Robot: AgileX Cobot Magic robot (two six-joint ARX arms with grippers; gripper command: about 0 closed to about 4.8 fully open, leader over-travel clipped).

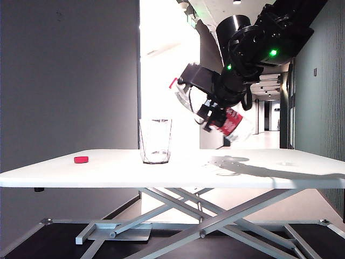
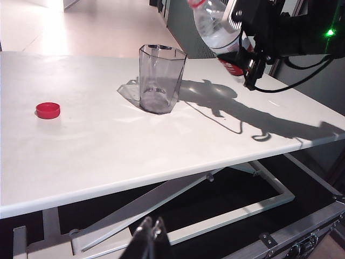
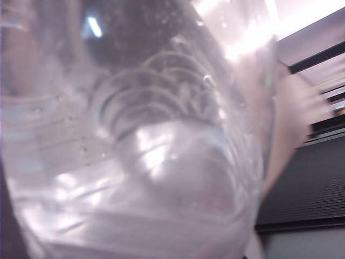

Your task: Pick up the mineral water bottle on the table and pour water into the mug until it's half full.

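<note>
Nearest in the left wrist view, the left gripper (image 2: pixel 151 237) is held above the height of the tabletop, its fingers pressed together with nothing between them. On the white tabletop a small red cap (image 2: pixel 48 110) lies by itself toward the left side, well apart from the mug (image 2: pixel 159 79), which stands upright near the middle and looks empty. Farther back and to the right, the right gripper (image 1: pixel 211 102) is raised above the table and clamped round the middle of the bottle (image 1: pixel 237 125). The bottle is tilted steeply, its open red-ringed neck pointing up and left, above the mug's rim and just to its right, its base down and to the right. In the right wrist view the ribbed clear bottle (image 3: pixel 140 162) fills nearly everything, blurred.
</note>
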